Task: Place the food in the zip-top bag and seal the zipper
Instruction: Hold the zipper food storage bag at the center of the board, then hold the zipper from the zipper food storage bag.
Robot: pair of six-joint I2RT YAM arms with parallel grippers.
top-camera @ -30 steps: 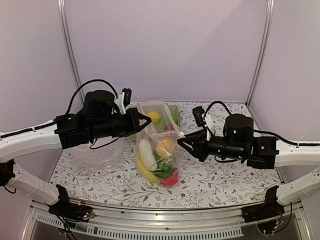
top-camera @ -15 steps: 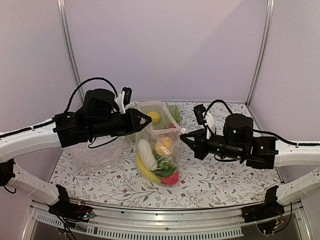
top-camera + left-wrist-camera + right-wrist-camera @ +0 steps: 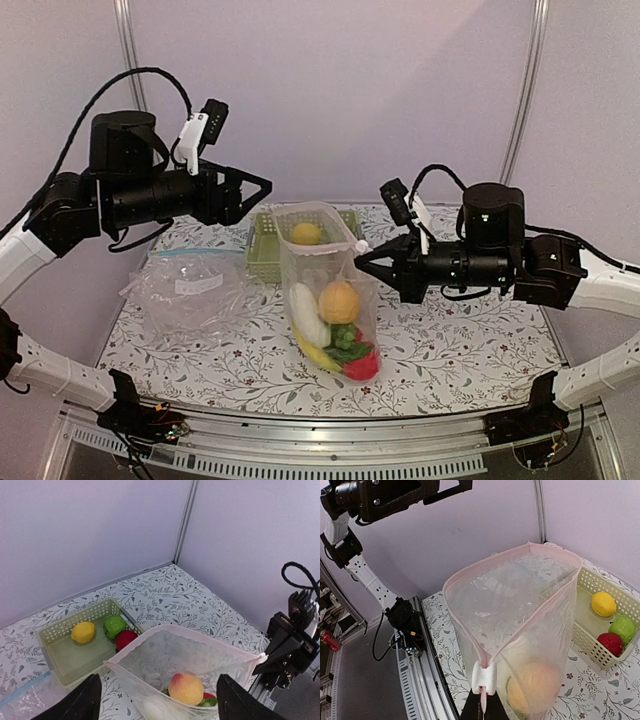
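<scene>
**Floral desk carrying a basket and two bags**

The desk [image 3: 450, 350] is white, printed with grey sprigs and small red flowers. At the far middle sits a pale green lattice basket [image 3: 262, 250]. To the left of the basket, a crumpled clear bag [image 3: 190, 290] lies flat, with its blue strip [image 3: 185, 251] along the far edge and a white label [image 3: 197, 286] on its face. Near the middle, just in front of the basket, the zip-top bag [image 3: 320, 265] stands upright. Its bottom seems to rest on the desk, though contact is hard to confirm.
</scene>
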